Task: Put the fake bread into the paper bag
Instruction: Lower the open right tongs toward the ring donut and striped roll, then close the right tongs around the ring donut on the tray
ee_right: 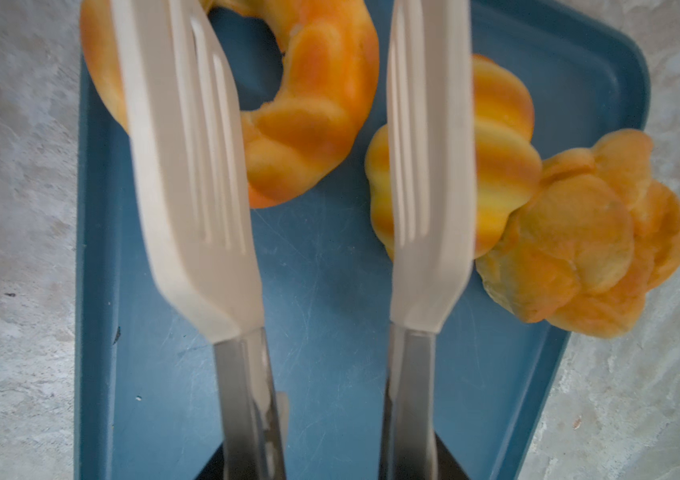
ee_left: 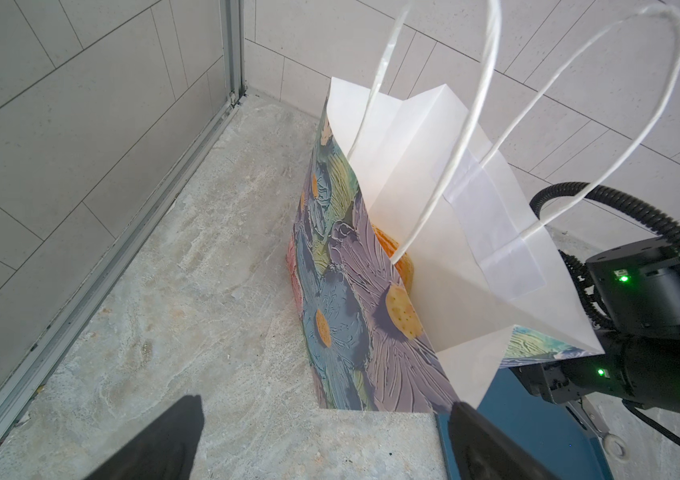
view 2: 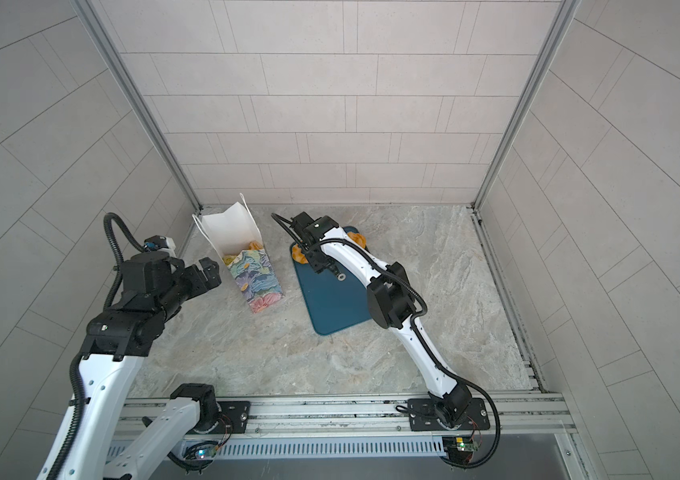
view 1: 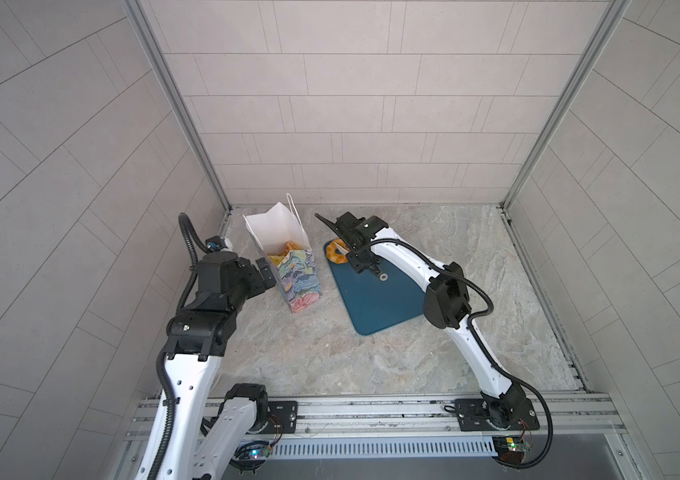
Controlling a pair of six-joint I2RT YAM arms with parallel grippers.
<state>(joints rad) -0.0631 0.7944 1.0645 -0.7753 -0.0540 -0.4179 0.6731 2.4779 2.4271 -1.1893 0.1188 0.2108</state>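
The marbled tabletop [view 1: 454,257] is carrying a dark teal tray [view 1: 379,307] and, just to its left and apart from it, the paper bag [view 1: 298,278], which is standing with its mouth gaping open and its white cord handles sticking up. The white slotted tongs [ee_right: 197,187] are hanging over the tray's far end with their blades spread, gripped by their metal handles in the right gripper [view 1: 359,258]. The left gripper [view 1: 265,275] is waiting with its jaws spread wide and nothing between them, just beside the bag's left wall. Some of the fake bread [ee_left: 392,249] is already lying inside the bag. Three pieces are still outside it: a braided ring [ee_right: 313,104] overhanging the tray's corner, a striped roll [ee_right: 500,166] on the tray, and a knotted bun [ee_right: 579,241] touching the roll and straddling the tray's rim onto the table.
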